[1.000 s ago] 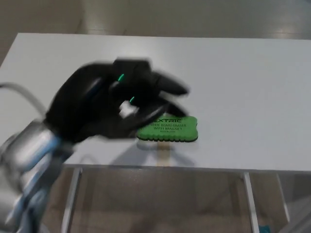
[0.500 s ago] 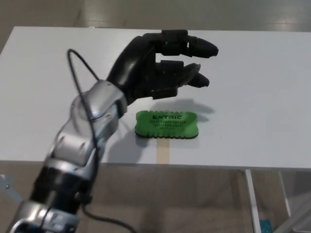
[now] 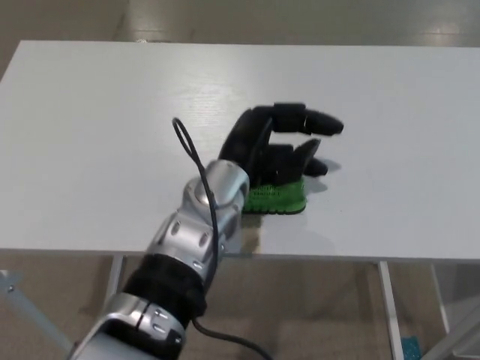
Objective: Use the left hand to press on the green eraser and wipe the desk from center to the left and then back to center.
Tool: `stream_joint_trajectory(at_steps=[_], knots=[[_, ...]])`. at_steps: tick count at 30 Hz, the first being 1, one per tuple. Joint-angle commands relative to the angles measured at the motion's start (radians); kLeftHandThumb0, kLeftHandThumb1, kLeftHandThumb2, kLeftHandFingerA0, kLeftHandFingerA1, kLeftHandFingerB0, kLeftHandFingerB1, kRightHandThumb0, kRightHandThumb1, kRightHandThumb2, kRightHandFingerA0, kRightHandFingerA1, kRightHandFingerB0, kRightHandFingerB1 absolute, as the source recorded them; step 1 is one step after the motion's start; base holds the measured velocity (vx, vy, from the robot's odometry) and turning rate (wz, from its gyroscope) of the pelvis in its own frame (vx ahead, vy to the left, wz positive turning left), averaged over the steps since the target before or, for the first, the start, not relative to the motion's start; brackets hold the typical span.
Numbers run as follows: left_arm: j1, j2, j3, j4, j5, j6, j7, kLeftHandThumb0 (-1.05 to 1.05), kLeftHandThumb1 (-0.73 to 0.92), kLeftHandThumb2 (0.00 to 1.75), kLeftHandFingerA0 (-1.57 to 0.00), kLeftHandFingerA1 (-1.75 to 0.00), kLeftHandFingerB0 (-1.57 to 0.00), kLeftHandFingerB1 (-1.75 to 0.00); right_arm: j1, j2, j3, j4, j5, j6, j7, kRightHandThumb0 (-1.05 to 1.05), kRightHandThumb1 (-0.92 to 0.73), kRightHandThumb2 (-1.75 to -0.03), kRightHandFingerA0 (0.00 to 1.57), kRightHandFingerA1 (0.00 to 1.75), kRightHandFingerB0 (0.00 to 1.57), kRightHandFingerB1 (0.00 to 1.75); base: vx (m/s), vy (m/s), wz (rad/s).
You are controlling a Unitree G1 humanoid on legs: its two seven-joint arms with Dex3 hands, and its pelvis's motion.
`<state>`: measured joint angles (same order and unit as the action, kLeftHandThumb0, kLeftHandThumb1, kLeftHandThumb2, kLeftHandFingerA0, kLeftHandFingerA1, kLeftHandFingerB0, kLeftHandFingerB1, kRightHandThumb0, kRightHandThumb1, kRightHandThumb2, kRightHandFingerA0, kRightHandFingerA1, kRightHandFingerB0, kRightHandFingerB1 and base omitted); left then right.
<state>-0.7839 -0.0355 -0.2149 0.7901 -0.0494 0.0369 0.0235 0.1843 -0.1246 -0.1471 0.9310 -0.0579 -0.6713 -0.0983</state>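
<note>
Worktop [image 3: 90, 135]: white, flat, filling most of the head view; its near edge runs across the lower part of the picture, with pale metal legs and a tan floor showing below it.

Green eraser [image 3: 279, 198]: lies flat on the worktop, close to the near edge and roughly midway along its width. Only its near strip and right end show — the rest is covered by the robot hand. Faint dark lettering sits on its top face, too small to read.

Left robot hand [image 3: 274, 150]: black, set over the green eraser from the left and behind, turned on its side above the eraser's top. The fingers [image 3: 319, 124] reach out to the right past the eraser, spread a little apart and not wrapped around it; the lower finger ends just above the eraser's right end. It is hovering, neither pressing nor clasping — fingers apart, nothing clamped.

Left forearm [image 3: 199, 225]: silver-grey segments with a black band nearer the elbow, coming up from the lower left across the worktop's near edge toward the eraser.

Cable [image 3: 196, 161]: thin and black, looping up from the wrist just left of the eraser and running down along the forearm.

Right robot hand: does not show.
</note>
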Motion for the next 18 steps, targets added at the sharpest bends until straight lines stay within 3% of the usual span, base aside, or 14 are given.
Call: stream_joint_trajectory(at_steps=[1, 18], knots=[[0.046, -0.034, -0.009, 0.038, 0.084, -0.069, 0.073, -0.19, 0.84, 0.66, -1.01, -0.66, -0.96, -0.58, 0.013, 0.014, -0.009, -0.005, 0.035, -0.012, 0.024, -0.41, -0.76, -0.63, 0.81, 0.57, 0.57, 0.37, 0.00, 0.000, 0.00], [0.078, -0.031, 0.028, 0.086, 0.121, -0.139, 0.081, -0.19, 0.82, 0.66, -1.02, -0.66, -0.95, -0.62, 0.014, 0.000, 0.005, 0.001, 0.007, -0.030, 0.004, -0.41, -0.76, -0.64, 0.80, 0.57, 0.57, 0.37, 0.00, 0.000, 0.00]])
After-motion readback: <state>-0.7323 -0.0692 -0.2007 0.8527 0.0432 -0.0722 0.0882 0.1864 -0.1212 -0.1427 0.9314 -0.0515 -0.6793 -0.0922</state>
